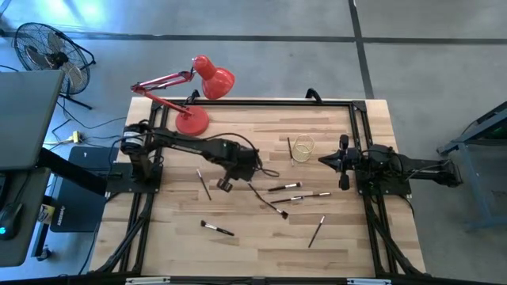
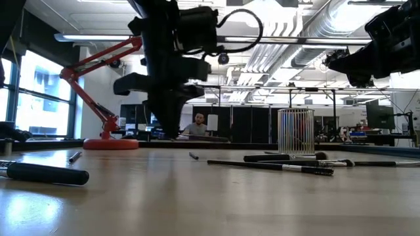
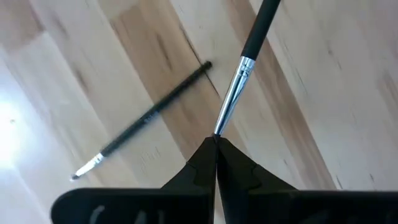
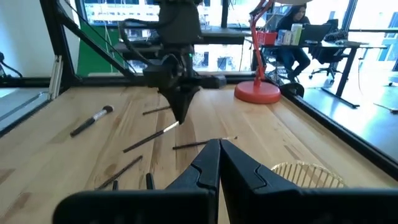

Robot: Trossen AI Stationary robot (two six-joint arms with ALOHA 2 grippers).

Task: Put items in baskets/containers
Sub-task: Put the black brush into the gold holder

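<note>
- The left gripper hangs over the middle of the table, its fingers pressed together on the end of a silver-and-black brush, which runs on away from the fingertips.
- Just beside that gripper, on the wood on its red-lamp side, lies a thin dark brush; the left wrist view shows it flat on the boards, near the held brush and not touching it.
- Farther out, toward the right arm, a small cluster of brushes lies flat, with one more brush beyond it nearer the table's front edge.
- Another black-handled brush lies toward the front edge, apart from the left gripper.
- The gold wire cup stands upright well away from the left gripper, close in front of the right gripper.
- The right gripper waits at the table's right side, its fingers closed against each other with nothing between them.
- The red desk lamp stands at the back of the table, behind the left arm.
</note>
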